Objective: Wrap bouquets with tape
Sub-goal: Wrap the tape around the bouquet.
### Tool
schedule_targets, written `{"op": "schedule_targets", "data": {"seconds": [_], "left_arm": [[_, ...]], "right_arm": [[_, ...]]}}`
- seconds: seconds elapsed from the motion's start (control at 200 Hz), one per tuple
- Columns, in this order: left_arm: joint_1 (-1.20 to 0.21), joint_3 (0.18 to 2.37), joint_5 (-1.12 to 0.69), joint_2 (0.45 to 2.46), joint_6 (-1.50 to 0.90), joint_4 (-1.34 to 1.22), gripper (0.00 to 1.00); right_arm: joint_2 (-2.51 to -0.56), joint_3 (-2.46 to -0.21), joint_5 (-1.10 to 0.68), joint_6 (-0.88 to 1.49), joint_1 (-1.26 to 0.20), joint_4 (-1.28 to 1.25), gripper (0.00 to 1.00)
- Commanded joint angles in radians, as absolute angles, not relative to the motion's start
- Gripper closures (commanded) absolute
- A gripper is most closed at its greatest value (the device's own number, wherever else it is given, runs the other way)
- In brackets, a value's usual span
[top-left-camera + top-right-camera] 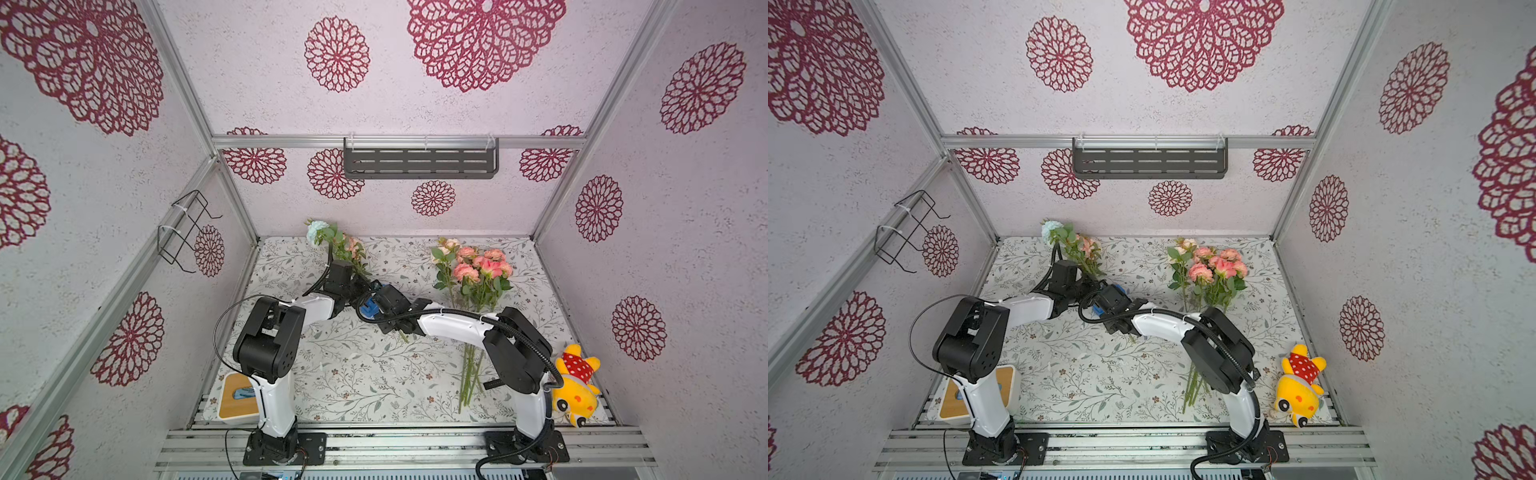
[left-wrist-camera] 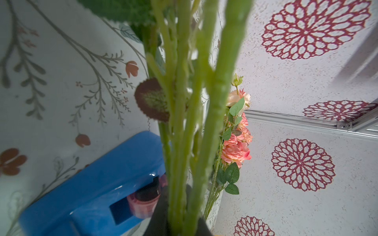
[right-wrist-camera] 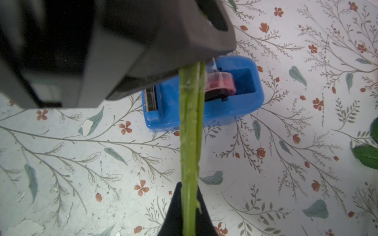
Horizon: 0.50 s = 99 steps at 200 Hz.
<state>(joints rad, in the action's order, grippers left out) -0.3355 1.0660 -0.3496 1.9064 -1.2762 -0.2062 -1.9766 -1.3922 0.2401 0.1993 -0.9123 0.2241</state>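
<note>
Bouquets: two. Held bouquet (image 1: 347, 249) is lifted off the surface (image 1: 353, 382), centre-left. Its long axis is diagonal, with the blooms (one pale blue) toward the far-left corner and the cut ends toward near right. Left end effector (image 2: 182, 222) is clamped on its stems, nearer the blooms. Right end effector (image 3: 190, 214) is closed on the same stems, nearer the cut ends. Second bouquet (image 1: 478, 278) lies flat on the right, well apart, axis far-to-near, blooms toward the back wall. Tape (image 3: 225, 114): one, blue, on the surface just under the held stems. Plush toy (image 1: 575, 386): one, near-right corner.
</note>
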Motion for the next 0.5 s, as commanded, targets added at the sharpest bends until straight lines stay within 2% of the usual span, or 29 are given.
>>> {"op": "schedule_targets", "data": {"seconds": [0.0, 0.105, 0.305, 0.49], "left_arm": [[-0.347, 1.058, -0.378, 1.894, -1.282, -0.257, 1.00], [-0.341, 1.057, -0.369, 1.883, -1.266, -0.235, 1.00], [-0.336, 1.054, -0.362, 1.882, -1.261, -0.232, 1.00], [-0.328, 1.045, -0.354, 1.875, -1.256, -0.234, 1.00]], "right_arm": [[-1.923, -1.382, 0.125, 0.248, -0.897, 0.167, 0.60], [-1.844, -1.322, 0.092, 0.269, -0.872, 0.124, 0.46], [-1.742, -1.247, -0.089, 0.322, -0.788, 0.028, 0.44], [-1.717, -1.228, -0.081, 0.329, -0.745, -0.030, 0.40]]}}
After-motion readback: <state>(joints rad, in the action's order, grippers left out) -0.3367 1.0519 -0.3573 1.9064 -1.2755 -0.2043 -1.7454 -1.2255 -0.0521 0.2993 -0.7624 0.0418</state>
